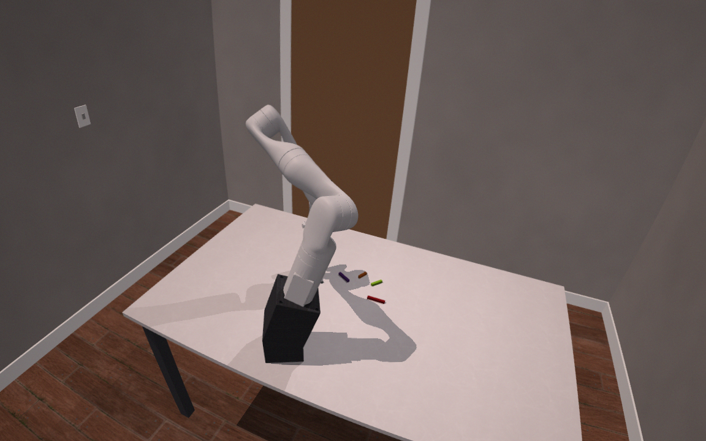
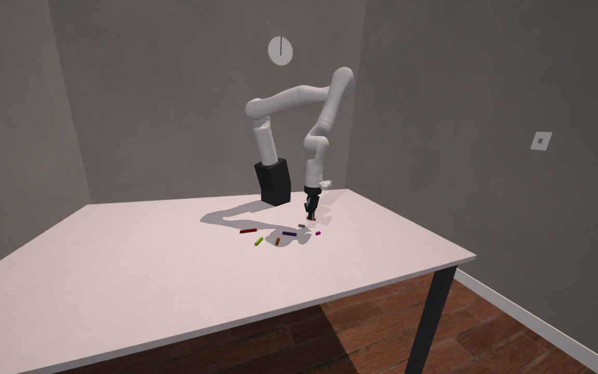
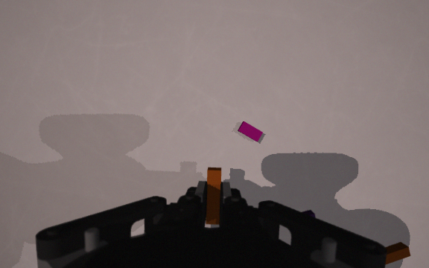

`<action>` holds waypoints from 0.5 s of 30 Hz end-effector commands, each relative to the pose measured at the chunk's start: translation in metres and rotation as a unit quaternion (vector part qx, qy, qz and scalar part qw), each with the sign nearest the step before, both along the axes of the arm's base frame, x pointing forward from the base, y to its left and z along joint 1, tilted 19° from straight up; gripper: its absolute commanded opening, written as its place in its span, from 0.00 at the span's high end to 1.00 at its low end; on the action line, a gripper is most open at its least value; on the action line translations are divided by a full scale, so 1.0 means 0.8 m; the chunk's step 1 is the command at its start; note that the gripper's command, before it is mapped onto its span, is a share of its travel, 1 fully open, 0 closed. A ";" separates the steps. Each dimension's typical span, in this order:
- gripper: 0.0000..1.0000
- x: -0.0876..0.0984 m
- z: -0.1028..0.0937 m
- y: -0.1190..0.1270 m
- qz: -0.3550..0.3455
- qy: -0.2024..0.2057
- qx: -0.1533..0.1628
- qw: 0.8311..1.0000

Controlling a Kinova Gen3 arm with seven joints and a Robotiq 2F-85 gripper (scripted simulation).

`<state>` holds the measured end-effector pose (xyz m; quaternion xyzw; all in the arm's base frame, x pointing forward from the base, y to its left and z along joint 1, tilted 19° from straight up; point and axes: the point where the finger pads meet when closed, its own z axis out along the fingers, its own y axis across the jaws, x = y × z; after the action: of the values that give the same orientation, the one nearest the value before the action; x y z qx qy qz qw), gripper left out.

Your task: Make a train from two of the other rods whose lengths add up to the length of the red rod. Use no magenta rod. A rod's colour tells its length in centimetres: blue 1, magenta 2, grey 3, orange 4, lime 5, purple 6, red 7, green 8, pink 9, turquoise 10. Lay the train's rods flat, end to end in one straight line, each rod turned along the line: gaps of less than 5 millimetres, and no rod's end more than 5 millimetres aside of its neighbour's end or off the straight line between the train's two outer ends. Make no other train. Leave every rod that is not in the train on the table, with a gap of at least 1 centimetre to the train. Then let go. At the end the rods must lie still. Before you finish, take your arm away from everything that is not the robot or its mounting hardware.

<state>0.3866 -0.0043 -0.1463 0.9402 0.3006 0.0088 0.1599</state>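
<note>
My gripper (image 2: 311, 213) (image 3: 214, 193) is shut on an orange rod (image 2: 313, 218) (image 3: 214, 197), held level a little above the table. The gripper is hidden behind the arm in the top view. A grey rod (image 2: 301, 225) lies just in front of it. A magenta rod (image 2: 317, 232) (image 3: 250, 131) lies a little further out. The red rod (image 1: 375, 299) (image 2: 247, 230), a lime rod (image 1: 376, 283) (image 2: 258, 240), a purple rod (image 1: 343, 277) (image 2: 289, 234) and a second orange rod (image 1: 362, 274) (image 2: 276, 240) (image 3: 397, 253) lie flat and apart from each other.
The black arm base (image 1: 288, 327) (image 2: 273, 182) stands on the white table (image 1: 482, 351) (image 2: 152, 288) behind the rods. The arm's shadow falls over the rods.
</note>
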 end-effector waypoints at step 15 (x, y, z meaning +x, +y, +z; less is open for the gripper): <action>0.95 0.001 -0.037 -0.018 -0.002 0.004 -0.005 1.000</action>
<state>0.3874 -0.0180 -0.1756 0.9401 0.2996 0.0037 0.1629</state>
